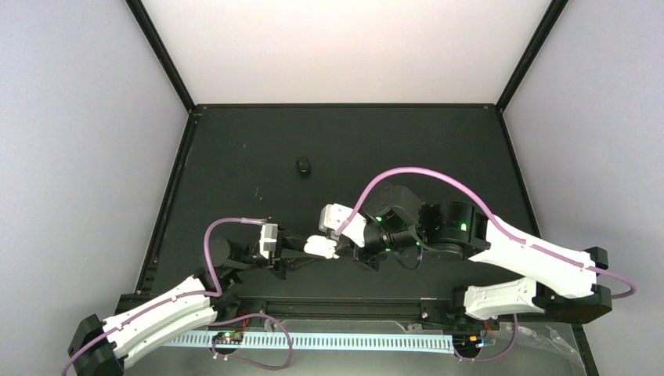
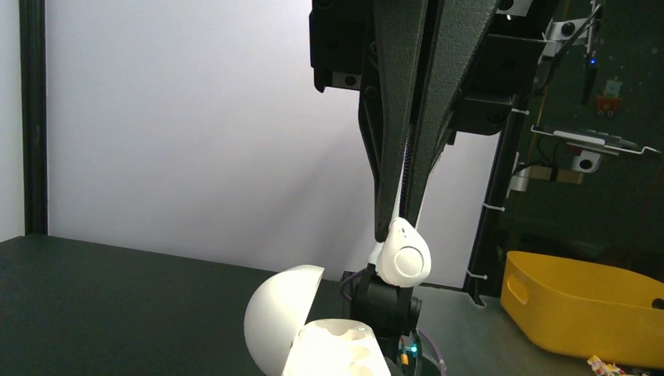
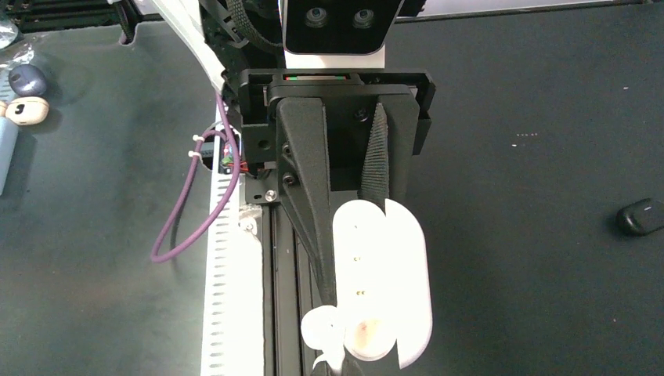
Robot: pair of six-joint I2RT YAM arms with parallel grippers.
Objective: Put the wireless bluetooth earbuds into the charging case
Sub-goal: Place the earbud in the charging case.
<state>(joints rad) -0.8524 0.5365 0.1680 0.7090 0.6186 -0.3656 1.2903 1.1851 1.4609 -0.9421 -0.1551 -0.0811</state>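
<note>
Left gripper [image 2: 397, 225] — 2 black tapered fingers [image 2: 384, 157] set nearly together, pinching a glossy white rounded earbud [image 2: 403, 258] at the very tips. Bud hanging just above an open white pebble-shaped charging case [image 2: 333, 348], apart from it, not yet seated. Lid [image 2: 280, 313] tipped back to the left, domed outside toward the camera. Moulded hollows of the lower half facing up, brightly lit.

Right gripper [image 3: 354, 251] — jaws closed onto that same white case, 1 finger along each side, holding it up off the matte black tabletop [image 1: 235, 157]. From above, both grippers close together near the front middle of the table, bud and case reading as a single white patch between them.

Well behind them, alone on the black surface, a small black rounded object [image 1: 303, 165], too small to tell bud from case. Beyond the table edge in the left wrist view, a yellow plastic bin [image 2: 579, 301]. At the upper left corner of the right wrist view, a dark oval pebble [image 3: 27, 78] just beside a cream-white oval pebble [image 3: 27, 111], nature unclear.
</note>
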